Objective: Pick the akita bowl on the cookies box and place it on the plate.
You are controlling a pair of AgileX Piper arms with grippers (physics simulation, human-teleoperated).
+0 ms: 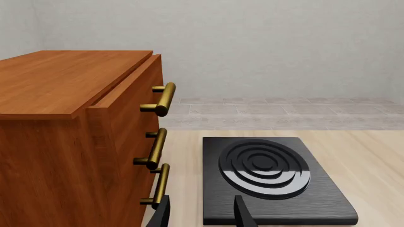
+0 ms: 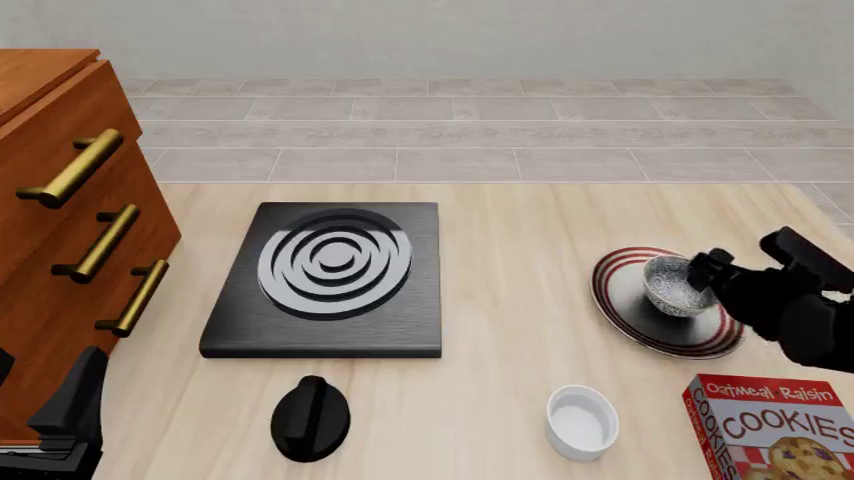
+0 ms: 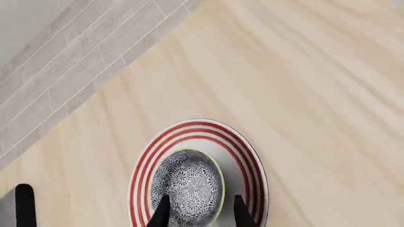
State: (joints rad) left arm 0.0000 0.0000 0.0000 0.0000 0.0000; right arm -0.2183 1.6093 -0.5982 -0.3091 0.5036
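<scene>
Pale wood-grain tabletop [image 2: 507,330] carries everything here. On its left edge stands the reddish-brown wooden drawer cabinet with brass handles [image 2: 60,230]. Just beside it lies the flat black stove slab with white rings [image 2: 327,280], and nearer the camera a black rounded knob [image 2: 311,417]. Right of that sits the plain white ramekin [image 2: 582,422], then the red cookies box [image 2: 781,430]. Beyond them rests the white red-ringed plate [image 2: 627,310].

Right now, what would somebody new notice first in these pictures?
Probably the speckled akita bowl over the red-ringed plate at the table's right, with the right claw at its rim. Next, the black stove with white rings mid-table, and the red cookies box at the near right corner.
</scene>
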